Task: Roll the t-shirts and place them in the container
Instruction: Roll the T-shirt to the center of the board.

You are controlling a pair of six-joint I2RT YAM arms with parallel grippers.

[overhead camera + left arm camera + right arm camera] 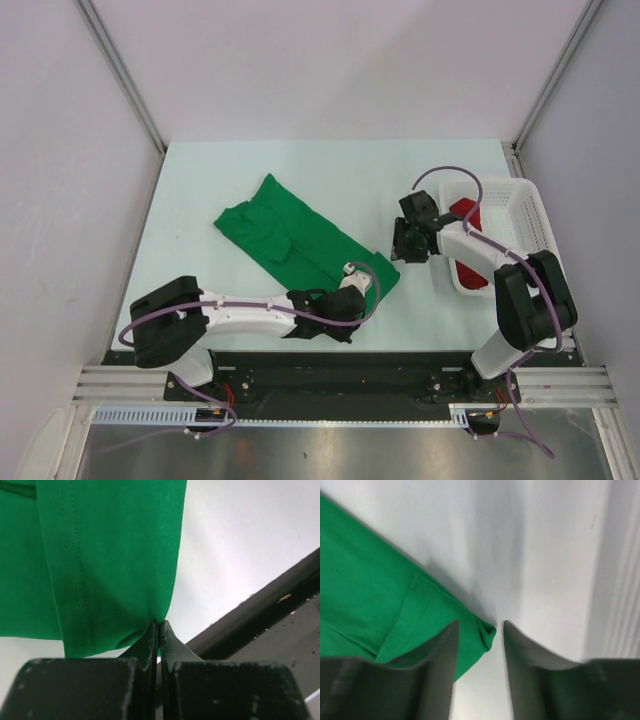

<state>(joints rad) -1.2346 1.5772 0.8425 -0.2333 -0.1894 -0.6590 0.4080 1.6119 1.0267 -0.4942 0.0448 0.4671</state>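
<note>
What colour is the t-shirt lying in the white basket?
Red. The t-shirt in the basket shows best in the top external view.

Red shirt [463, 209] partly hidden behind right arm [482, 250]. Green shirt [115, 555] cut off top and left, left wrist view. Right fingers [437, 670] blurred.

No lettering, brand, number or sign can be read in any view. The green t-shirt [300, 235], the red t-shirt [463, 209] and the white basket [527, 205] at the right show only plain surfaces.
</note>
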